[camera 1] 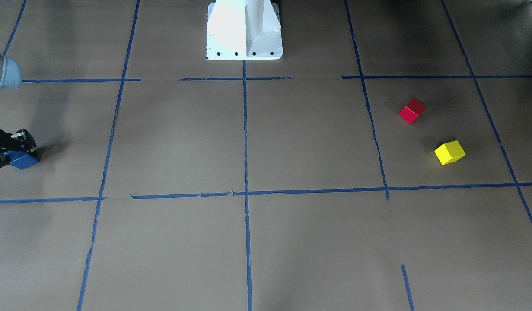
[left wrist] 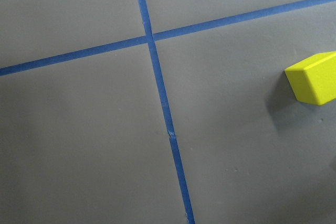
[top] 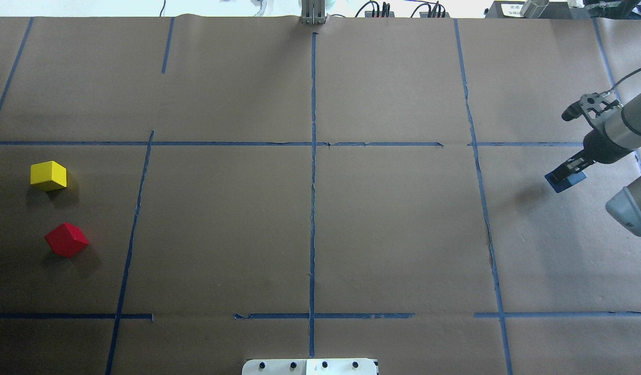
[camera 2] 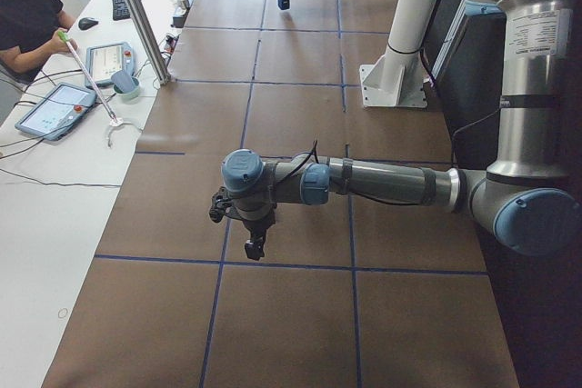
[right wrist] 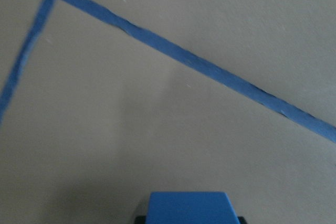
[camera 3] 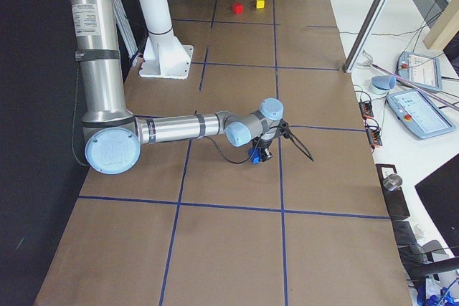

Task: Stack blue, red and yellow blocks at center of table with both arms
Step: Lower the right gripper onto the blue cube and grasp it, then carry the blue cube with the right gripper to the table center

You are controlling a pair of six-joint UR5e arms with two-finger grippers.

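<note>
The right gripper [top: 564, 176] is clamped on the blue block [top: 566, 185], which sits in its grasp far to the right of the white base [top: 310, 366]. Whether the left gripper [camera 2: 255, 246] is open cannot be told. The red block [top: 66, 239] and yellow block [top: 48, 175] lie apart, far to the base's left, the yellow farther from it

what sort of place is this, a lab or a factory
Most likely a robotics lab: a paper-covered table gridded with blue tape, an industrial left arm and right arm, and an operator seated by touchscreen pendants.
</note>
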